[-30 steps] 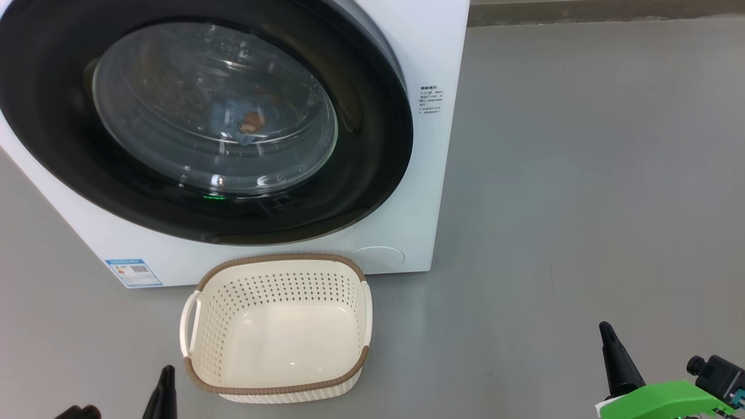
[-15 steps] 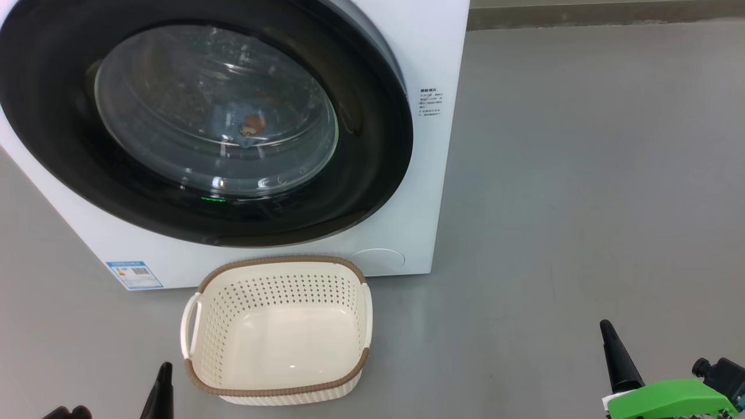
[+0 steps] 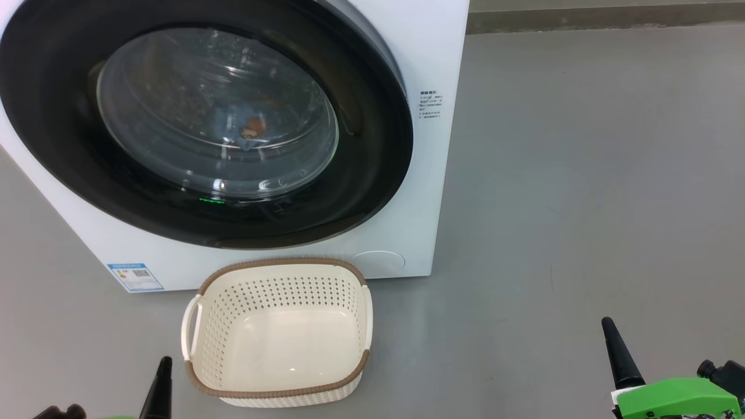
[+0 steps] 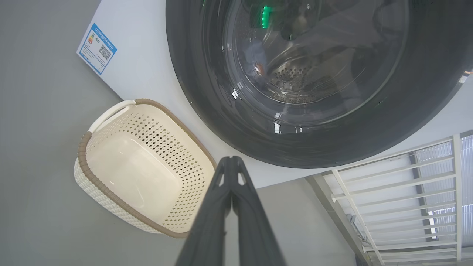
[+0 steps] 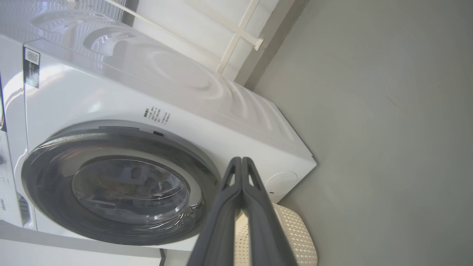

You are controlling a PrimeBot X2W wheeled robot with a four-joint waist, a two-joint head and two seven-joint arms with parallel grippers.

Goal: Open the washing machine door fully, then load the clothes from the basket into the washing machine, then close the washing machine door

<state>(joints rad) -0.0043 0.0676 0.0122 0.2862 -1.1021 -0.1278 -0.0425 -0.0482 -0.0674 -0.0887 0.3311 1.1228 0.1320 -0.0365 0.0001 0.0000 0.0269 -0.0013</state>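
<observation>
Black left end effector [image 4: 231, 162], right end effector [image 5: 241, 162]: both fully closed, empty.

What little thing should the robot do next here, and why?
Probably just draw both arms back to rest, since the job looks finished: the basket is empty, the clothes show through the glass of the washing machine door, which sits shut against the washing machine, and the left gripper and right gripper are shut, holding nothing, clear of everything.
</observation>
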